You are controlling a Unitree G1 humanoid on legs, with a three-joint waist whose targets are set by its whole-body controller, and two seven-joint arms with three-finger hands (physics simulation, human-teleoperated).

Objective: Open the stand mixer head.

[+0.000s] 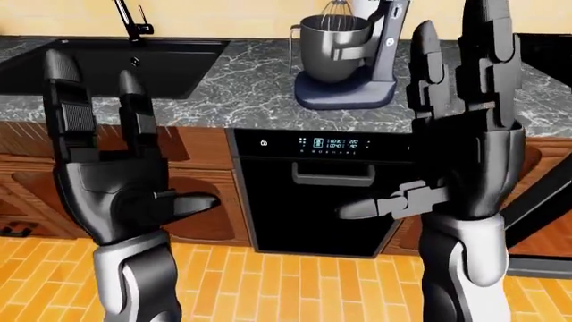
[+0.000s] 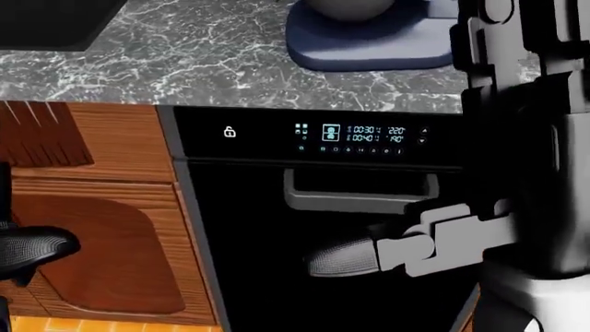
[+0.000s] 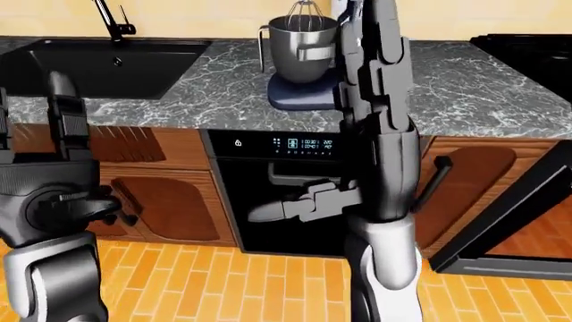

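The stand mixer [image 1: 351, 57] stands on the marble counter [image 1: 241, 94] at the top middle of the left-eye view, with a steel bowl [image 1: 332, 47] on a dark blue base. Its whisk [image 1: 336, 9] shows above the bowl rim. The head is mostly cut off by the view's top edge. My left hand [image 1: 125, 121] is raised at the left, fingers spread open and empty. My right hand [image 1: 429, 100] is raised at the right, fingers upright and open, thumb pointing left. It hides the mixer's right side in the right-eye view. Neither hand touches the mixer.
A black sink [image 1: 116, 64] with a faucet [image 1: 134, 20] is set in the counter at the top left. A black appliance with a lit panel [image 1: 326, 143] and a handle [image 2: 360, 194] sits under the mixer. Wooden cabinets flank it. A dark door [image 3: 501, 221] hangs open at the right.
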